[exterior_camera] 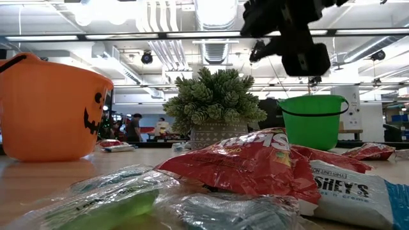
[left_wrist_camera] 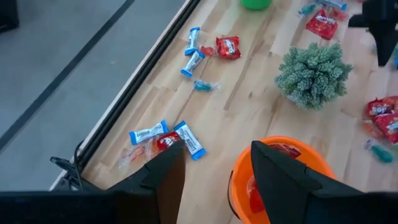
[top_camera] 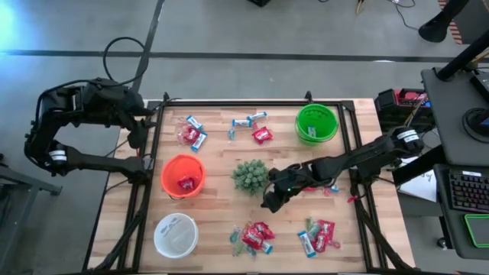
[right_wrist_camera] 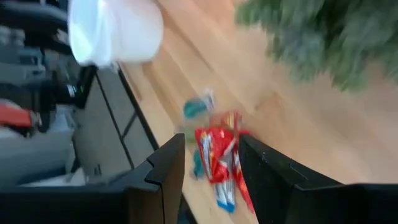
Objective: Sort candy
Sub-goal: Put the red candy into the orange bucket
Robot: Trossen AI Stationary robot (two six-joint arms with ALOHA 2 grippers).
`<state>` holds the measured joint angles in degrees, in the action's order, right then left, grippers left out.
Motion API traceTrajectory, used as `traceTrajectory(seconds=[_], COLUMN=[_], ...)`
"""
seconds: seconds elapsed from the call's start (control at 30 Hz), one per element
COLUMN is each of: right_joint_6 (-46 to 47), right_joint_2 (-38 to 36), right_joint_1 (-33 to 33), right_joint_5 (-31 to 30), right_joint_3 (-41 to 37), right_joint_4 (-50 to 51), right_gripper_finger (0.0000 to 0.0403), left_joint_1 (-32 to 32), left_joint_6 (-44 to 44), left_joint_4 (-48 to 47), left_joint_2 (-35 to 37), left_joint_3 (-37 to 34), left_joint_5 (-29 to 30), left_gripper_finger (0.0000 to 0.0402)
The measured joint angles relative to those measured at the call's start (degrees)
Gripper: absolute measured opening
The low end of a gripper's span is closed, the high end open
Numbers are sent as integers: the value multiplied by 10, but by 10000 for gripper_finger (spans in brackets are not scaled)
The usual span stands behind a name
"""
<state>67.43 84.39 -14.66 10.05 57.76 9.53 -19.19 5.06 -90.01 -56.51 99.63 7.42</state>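
Candy lies in loose heaps on the wooden table: red packets and blue-and-white bars at the far left (top_camera: pixel 192 134), far middle (top_camera: pixel 252 126), near middle (top_camera: pixel 252 235) and near right (top_camera: pixel 317 235). One red packet (top_camera: pixel 186 182) lies in the orange bowl (top_camera: pixel 170 174). My right gripper (top_camera: pixel 269 202) hangs open above the table, between the spiky plant (top_camera: pixel 250 176) and the near-middle heap (right_wrist_camera: pixel 217 155), touching nothing. My left gripper (left_wrist_camera: pixel 216 149) stands open, raised at the table's far left.
A white bowl (top_camera: pixel 176 234) stands at the near left and a green bowl (top_camera: pixel 316 123) at the far right, both on the table. The plant sits mid-table. More candy (top_camera: pixel 332 187) lies under the right arm. A dark frame rail (top_camera: pixel 149 164) runs along the table's edges.
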Motion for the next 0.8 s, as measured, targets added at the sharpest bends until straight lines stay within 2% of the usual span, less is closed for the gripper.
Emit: traceTrajectory(seconds=[0.37, 0.6, 0.8], right_joint_6=[-57, -8, 32], right_joint_2=[24, 48, 101], right_joint_1=[-38, -62, -76], right_joint_5=[9, 6, 5], right_joint_3=[0, 0, 0], right_joint_4=[7, 1, -41], right_gripper_finger=[169, 203, 210], left_joint_1=[0, 0, 0], left_joint_6=[30, 29, 25], left_joint_4=[0, 0, 0], left_joint_2=[5, 17, 29], left_joint_3=[0, 0, 0], left_joint_5=[-1, -6, -11], left_gripper_finger=[165, 165, 165])
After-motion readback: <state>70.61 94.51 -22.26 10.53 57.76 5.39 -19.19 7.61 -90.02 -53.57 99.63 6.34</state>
